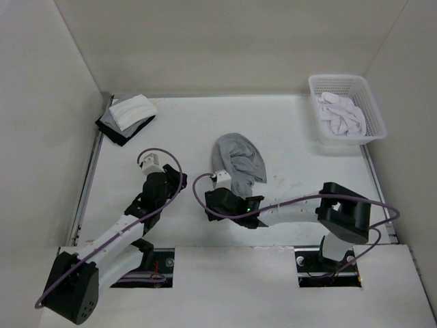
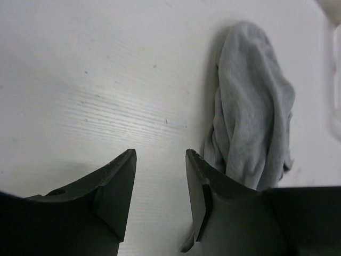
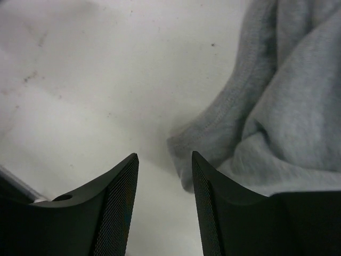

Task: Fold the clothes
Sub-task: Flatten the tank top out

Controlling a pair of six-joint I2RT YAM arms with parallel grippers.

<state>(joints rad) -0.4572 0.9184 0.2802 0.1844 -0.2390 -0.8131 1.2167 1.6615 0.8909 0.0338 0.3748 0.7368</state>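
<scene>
nearby, crumpled clothes [image 1: 237,160] beside left claw [image 2: 160,154] and right claw [image 3: 164,156], both released; basket [image 1: 341,77], cloth stack [image 1: 126,113] apart

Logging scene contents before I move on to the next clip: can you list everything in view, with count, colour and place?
table: one, white, under everything
grey garment: one, mid-grey, bunched near the table's middle
white-and-black cloth stack: one, white on black, far left corner
basket: one, white, far right corner
white clothes pile: one, white, inside the basket
left gripper: one, black, open over bare table, left of the garment
right gripper: one, black, open at the garment's near edge, holding nothing
</scene>
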